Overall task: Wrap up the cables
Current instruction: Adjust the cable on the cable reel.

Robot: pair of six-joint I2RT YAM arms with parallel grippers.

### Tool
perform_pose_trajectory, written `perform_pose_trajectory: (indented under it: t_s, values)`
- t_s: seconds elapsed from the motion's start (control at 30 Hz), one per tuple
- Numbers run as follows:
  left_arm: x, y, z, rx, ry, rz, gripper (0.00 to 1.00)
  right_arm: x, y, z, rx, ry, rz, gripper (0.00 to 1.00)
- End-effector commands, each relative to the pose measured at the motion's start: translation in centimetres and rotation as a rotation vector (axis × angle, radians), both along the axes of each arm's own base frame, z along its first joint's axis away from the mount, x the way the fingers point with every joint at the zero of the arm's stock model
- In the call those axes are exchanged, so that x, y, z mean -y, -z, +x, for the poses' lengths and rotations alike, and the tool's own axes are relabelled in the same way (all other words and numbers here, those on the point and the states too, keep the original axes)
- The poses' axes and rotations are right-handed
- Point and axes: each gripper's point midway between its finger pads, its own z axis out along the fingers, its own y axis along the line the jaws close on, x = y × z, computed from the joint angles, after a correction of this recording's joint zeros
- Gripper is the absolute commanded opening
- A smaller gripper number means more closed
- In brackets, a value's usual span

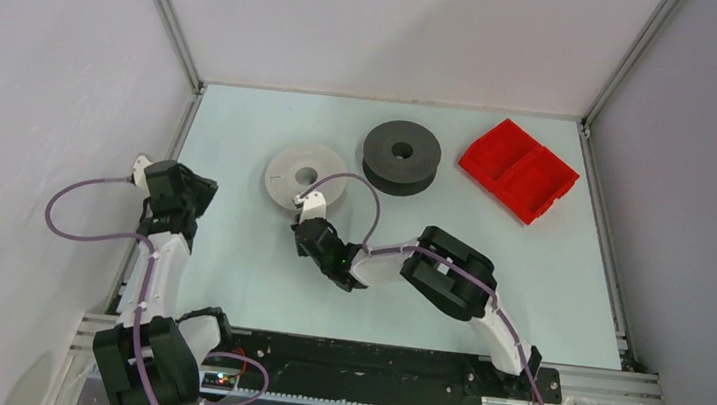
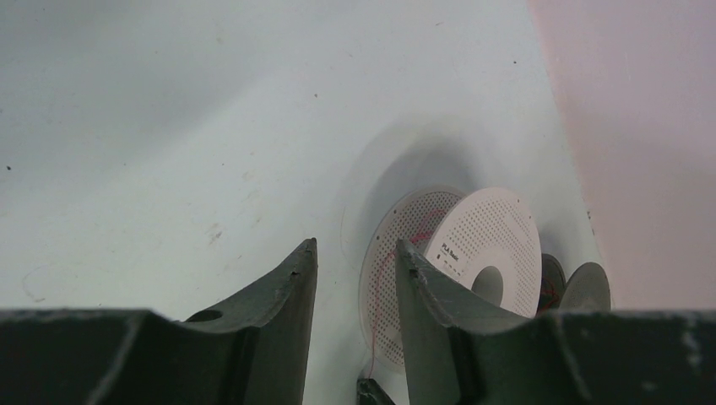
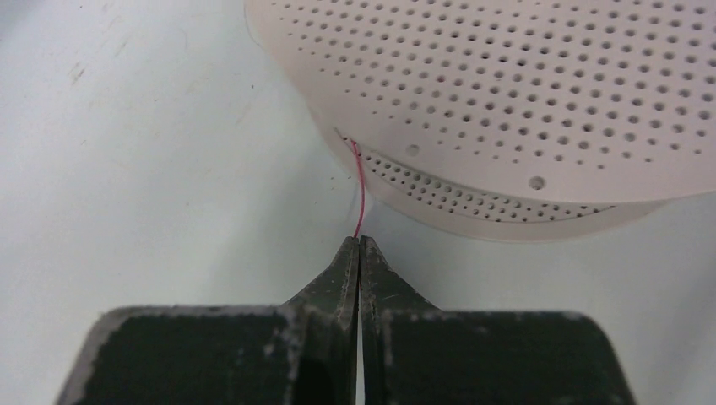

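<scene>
In right hand (image 3: 360,240), cable (image 3: 360,190) toward spool (image 3: 507,84)

left spool (image 1: 307,178), right spool (image 1: 400,157), tray (image 1: 519,169) farther right

Robot lab cell, plain white walls (image 1: 393,25), aluminium frame posts (image 1: 166,11), pale table (image 1: 246,281), black mounting rail (image 1: 368,359)

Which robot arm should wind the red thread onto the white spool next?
Right. The right tool is pinched shut on the red thread beside the white spool; the left tool is open and farther off.
</scene>
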Motion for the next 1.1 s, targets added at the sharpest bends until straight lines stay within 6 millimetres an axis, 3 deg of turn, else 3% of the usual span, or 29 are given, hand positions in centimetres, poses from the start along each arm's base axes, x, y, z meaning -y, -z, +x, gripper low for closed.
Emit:
perform_pose_trajectory:
  t_s: [0.0,0.63,1.07]
  values:
    - [0.1,-0.8,0.5,0.03,0.01,-0.015,0.43,0.0,-2.8,0.4,0.056,-0.015,0.069,0.0]
    - [0.2,-0.6,0.7,0.021,0.021,-0.02,0.43,4.5,-4.0,3.7,0.039,0.082,0.244,0.0]
    - [0.1,-0.4,0.7,0.015,0.02,-0.02,0.43,5.9,-4.7,5.4,0.031,0.116,0.31,0.0]
